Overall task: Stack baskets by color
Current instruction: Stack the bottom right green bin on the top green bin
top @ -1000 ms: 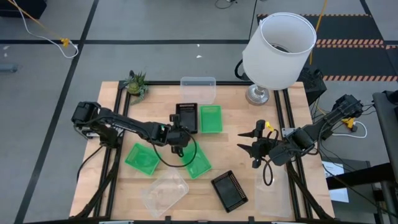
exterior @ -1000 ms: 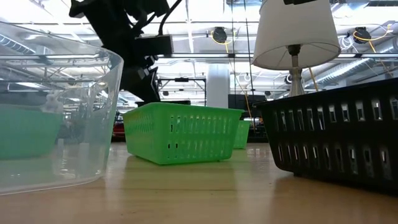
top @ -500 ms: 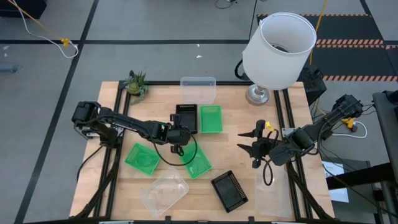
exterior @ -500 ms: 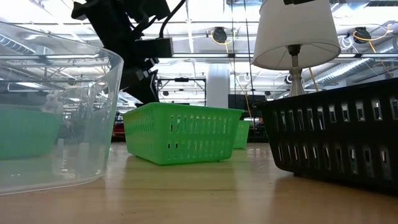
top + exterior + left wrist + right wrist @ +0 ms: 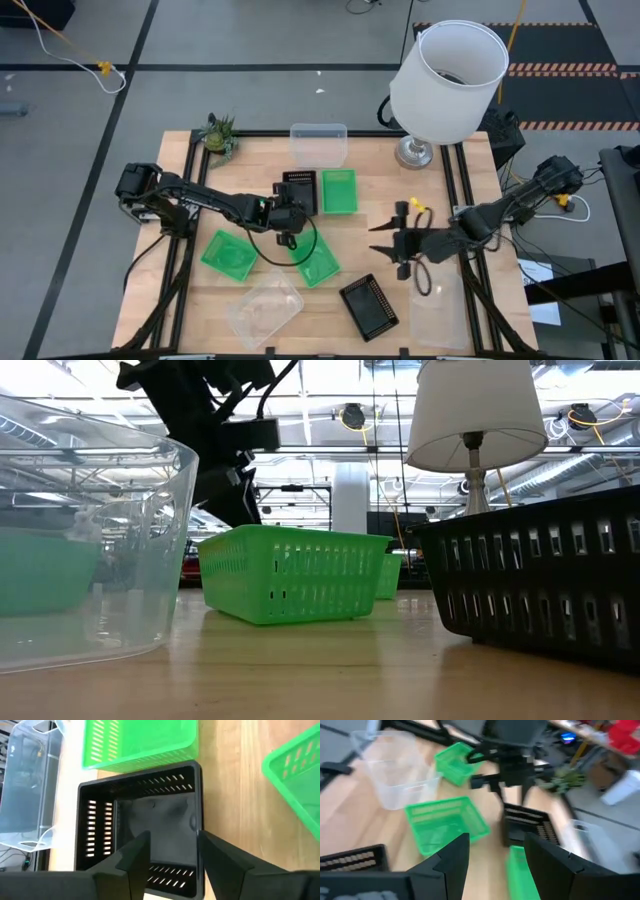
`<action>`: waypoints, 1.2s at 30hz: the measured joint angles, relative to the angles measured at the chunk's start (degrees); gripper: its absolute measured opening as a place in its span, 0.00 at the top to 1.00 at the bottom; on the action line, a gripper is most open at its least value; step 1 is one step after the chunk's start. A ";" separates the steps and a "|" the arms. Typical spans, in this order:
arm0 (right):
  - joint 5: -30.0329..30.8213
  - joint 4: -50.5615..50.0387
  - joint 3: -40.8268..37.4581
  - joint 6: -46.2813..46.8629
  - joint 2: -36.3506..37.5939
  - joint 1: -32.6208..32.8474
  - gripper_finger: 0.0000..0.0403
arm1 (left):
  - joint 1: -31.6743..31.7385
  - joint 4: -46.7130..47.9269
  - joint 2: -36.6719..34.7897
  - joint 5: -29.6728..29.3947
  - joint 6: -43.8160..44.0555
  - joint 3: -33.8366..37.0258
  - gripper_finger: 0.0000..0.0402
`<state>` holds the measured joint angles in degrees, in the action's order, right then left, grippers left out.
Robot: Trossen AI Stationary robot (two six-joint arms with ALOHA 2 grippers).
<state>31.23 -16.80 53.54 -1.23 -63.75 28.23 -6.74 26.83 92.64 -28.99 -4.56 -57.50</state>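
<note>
My left gripper stands open over the black basket at mid table, its fingers astride the front wall. This basket rests flat beside a green basket. Two more green baskets lie nearer the front. A second black basket and a clear basket sit near the front edge, and another clear basket lies at the far side. My right gripper hovers open, right of centre, holding nothing.
A big white lamp stands at the far right corner and a small green plant figure at the far left. Another clear basket lies at the front right. Bare wood shows between the lamp and the baskets.
My right gripper has moved a little toward the table's left and turned at the wrist, staying open. The baskets have not visibly shifted.
</note>
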 joint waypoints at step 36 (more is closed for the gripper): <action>-43.55 15.38 12.46 -3.60 -41.55 -14.37 0.55 | -1.49 3.78 -13.86 0.81 1.88 -3.60 0.67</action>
<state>-12.32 -1.42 66.00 -4.83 -105.30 13.87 -8.23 30.61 78.78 -28.18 -2.68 -61.10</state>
